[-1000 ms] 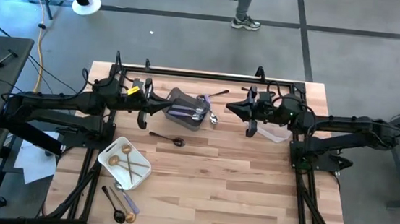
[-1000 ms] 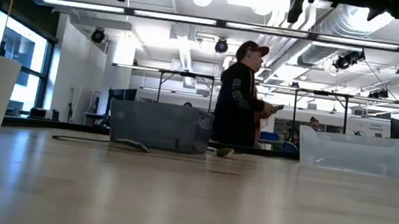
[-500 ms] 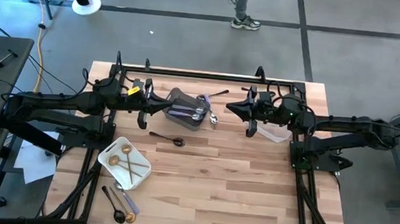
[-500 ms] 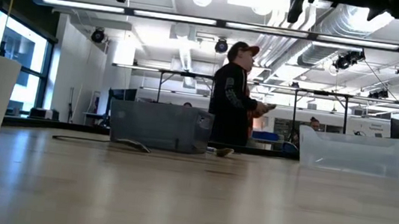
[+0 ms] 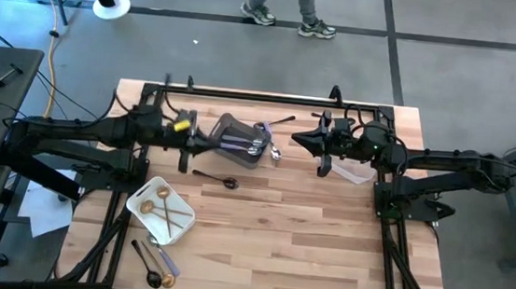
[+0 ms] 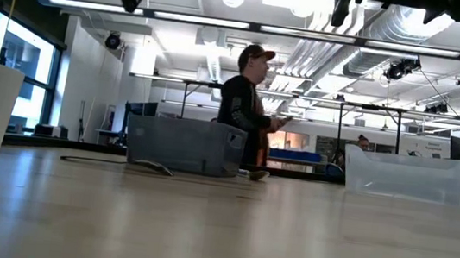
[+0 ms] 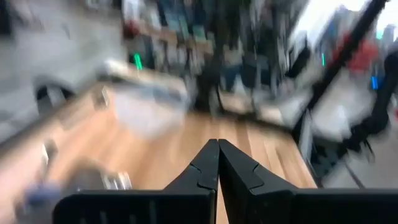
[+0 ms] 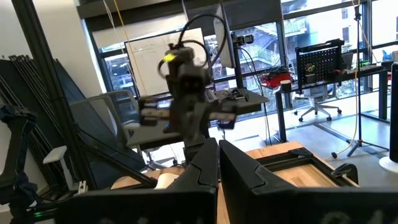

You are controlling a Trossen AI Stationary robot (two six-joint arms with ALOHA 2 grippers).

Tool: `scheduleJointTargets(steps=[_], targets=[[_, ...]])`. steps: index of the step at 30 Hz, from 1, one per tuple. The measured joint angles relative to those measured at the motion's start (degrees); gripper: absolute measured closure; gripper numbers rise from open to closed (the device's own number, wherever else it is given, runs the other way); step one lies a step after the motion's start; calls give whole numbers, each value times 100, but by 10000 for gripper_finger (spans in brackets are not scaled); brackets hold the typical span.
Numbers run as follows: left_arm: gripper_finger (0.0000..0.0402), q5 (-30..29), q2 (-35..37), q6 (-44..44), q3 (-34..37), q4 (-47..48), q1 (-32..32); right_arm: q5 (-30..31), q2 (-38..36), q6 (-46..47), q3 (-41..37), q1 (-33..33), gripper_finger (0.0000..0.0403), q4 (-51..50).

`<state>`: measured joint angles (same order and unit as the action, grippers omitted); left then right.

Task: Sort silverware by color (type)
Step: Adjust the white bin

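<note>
on the worktop [image 5: 278, 231] a bin [image 5: 239, 141] holding several pieces sits near the far edge, left of centre. a tub [image 5: 354, 169] lies toward the far right corner. one spoon [image 5: 217, 178] lies before the bin. a tray [image 5: 160, 211] with utensils sits near the left edge, loose pieces [image 5: 156, 265] at the near left corner.

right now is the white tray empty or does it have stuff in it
Not empty: the white tray holds gold silverware, seen from above lying across its inside.
</note>
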<state>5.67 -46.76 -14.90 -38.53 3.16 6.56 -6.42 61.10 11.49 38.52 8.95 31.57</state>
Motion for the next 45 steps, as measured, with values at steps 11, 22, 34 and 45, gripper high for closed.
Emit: scheduleJointTargets(steps=[11,22,34,45], targets=[[401,375,-39,-2979,-710,4163,-1457,4,2,-102,0,5,402,-56],[401,414,-795,-4920,-217,5172,-2387,4,3,-107,0,6,402,-96],[401,-223,-1724,-5050,-146,5216,-2414,4,2,-103,0,4,402,-111],[401,-476,-2018,-4998,-146,5050,-2360,5,2,-103,0,6,402,-162]])
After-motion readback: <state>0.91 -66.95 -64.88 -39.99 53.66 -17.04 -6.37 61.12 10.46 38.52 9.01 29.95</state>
